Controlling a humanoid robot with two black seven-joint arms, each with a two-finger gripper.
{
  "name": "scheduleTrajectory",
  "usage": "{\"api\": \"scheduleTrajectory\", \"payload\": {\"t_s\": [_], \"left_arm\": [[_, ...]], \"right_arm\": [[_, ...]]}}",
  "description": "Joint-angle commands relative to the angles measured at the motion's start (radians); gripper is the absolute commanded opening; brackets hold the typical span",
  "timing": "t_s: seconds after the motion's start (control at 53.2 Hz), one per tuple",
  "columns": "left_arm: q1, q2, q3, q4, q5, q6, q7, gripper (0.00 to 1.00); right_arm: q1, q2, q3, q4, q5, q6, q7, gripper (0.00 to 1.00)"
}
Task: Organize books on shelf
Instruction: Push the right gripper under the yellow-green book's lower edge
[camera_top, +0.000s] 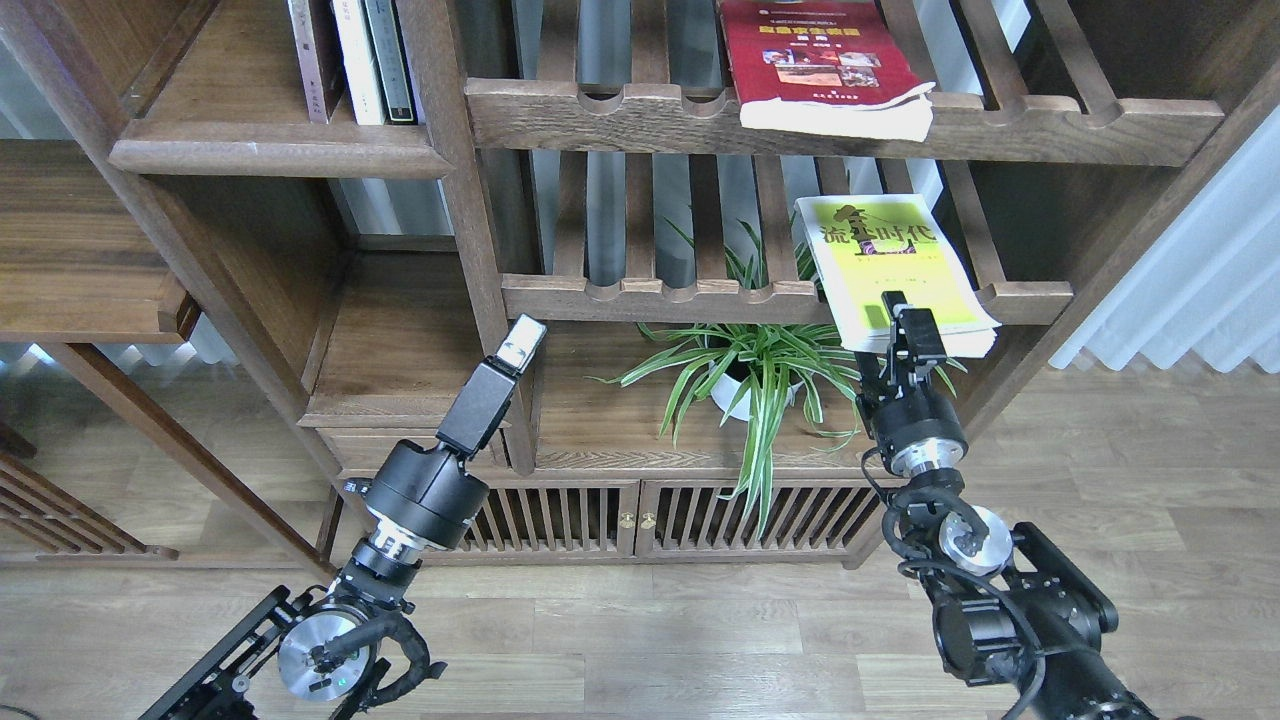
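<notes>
The yellow-green book (895, 265) lies flat on the lower slatted rack, its front edge overhanging the rail. My right gripper (898, 335) is at that front edge. One dark finger (893, 305) lies over the cover and the other is hidden beneath, so its grip is unclear. The red book (815, 60) lies flat on the upper slatted rack. At the upper left, the maroon book (305, 55) stands upright on the solid shelf (270, 150) beside two other volumes. My left gripper (522, 343) hangs by the centre post and holds nothing; its fingers read as one pale tip.
A potted spider plant (755, 375) sits in the lower compartment just left of my right arm. An upright post (480, 260) stands close behind my left gripper. A white curtain (1190, 270) hangs at the right. A slatted cabinet (640, 520) runs along the floor.
</notes>
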Motion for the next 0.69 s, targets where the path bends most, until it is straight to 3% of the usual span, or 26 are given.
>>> {"api": "scheduleTrajectory", "payload": {"t_s": [0.0, 0.113, 0.15, 0.169, 0.676], "left_arm": [[0.000, 0.000, 0.002, 0.000, 0.000, 0.000, 0.000, 1.00], [-0.002, 0.000, 0.002, 0.000, 0.000, 0.000, 0.002, 1.00], [-0.002, 0.000, 0.002, 0.000, 0.000, 0.000, 0.002, 1.00], [-0.002, 0.000, 0.002, 0.000, 0.000, 0.000, 0.002, 1.00], [-0.002, 0.000, 0.002, 0.000, 0.000, 0.000, 0.002, 1.00]], "right_arm": [[0.027, 0.000, 0.003, -0.018, 0.004, -0.033, 0.000, 0.96], [0.034, -0.002, 0.009, -0.025, 0.002, -0.036, 0.000, 0.89], [0.034, -0.002, 0.010, -0.025, 0.004, -0.036, 0.000, 0.84], [0.034, -0.002, 0.023, -0.027, 0.005, -0.035, 0.002, 0.72], [0.042, 0.003, 0.075, -0.027, 0.017, -0.024, 0.008, 0.32]]}}
